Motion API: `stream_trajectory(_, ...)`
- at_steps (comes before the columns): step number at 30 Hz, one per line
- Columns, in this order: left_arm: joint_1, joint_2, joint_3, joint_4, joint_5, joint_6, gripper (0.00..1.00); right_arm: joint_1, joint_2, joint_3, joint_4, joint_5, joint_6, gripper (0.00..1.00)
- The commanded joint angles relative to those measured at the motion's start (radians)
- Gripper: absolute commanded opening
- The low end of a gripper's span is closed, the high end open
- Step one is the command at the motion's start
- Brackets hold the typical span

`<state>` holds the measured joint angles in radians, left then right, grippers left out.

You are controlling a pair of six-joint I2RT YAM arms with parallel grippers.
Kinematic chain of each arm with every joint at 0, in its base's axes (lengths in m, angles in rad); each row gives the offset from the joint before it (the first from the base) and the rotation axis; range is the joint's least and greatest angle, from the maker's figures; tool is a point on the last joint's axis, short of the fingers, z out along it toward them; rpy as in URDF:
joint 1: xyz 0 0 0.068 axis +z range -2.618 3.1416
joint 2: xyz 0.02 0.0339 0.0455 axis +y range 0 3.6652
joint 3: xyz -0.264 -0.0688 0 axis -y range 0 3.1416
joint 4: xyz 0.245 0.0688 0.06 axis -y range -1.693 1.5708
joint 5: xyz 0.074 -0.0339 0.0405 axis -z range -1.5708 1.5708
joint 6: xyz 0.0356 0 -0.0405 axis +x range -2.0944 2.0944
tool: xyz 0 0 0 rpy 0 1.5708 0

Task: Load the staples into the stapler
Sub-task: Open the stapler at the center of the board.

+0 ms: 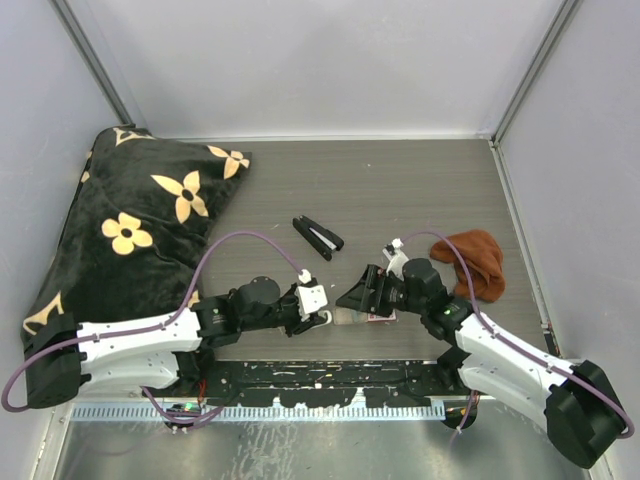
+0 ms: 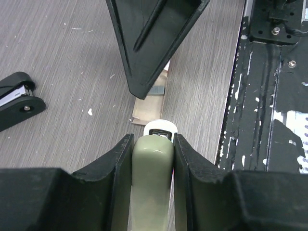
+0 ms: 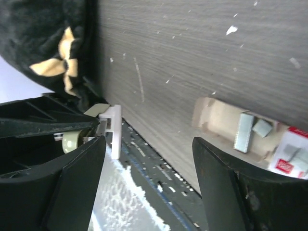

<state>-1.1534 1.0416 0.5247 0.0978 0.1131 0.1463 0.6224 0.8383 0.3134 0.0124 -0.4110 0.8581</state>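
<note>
My left gripper [image 1: 318, 303] is shut on a cream-green stapler [image 2: 153, 183], held low near the table's front edge; its white front end [image 2: 161, 129] pokes out past the jaws. Just beyond it lies an open cardboard tray [image 2: 147, 109] with a silvery-grey strip of staples [image 2: 157, 88]. In the right wrist view the staples [image 3: 244, 131] lie in the tray [image 3: 216, 118] beside the red-and-white box [image 3: 291, 159]. My right gripper [image 1: 358, 295] is open and empty, hovering over the tray, facing the stapler's tip [image 3: 114, 130].
A black stapler [image 1: 318, 237] lies open mid-table. A brown cloth [image 1: 477, 262] sits at the right. A black cushion with cream flowers [image 1: 130, 225] fills the left side. The black base rail [image 2: 269, 96] runs along the table's near edge.
</note>
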Motion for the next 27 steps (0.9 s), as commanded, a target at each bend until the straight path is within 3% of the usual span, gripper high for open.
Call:
stream_trajectory(1, 0.000, -0.039, 0.016, 0.071, 0.029, -0.001, 0.00, 0.011, -0.047, -0.022, 0.152, -0.085, 0.194, 0.76)
stream_trajectory(6, 0.000, -0.056, 0.001, 0.094, 0.019, -0.002, 0.00, 0.021, -0.061, -0.039, 0.138, -0.093, 0.226, 0.64)
stream_trajectory(27, 0.000, -0.059, -0.006, 0.124, 0.037, -0.023, 0.00, 0.188, 0.162, -0.020, 0.329, -0.034, 0.254, 0.43)
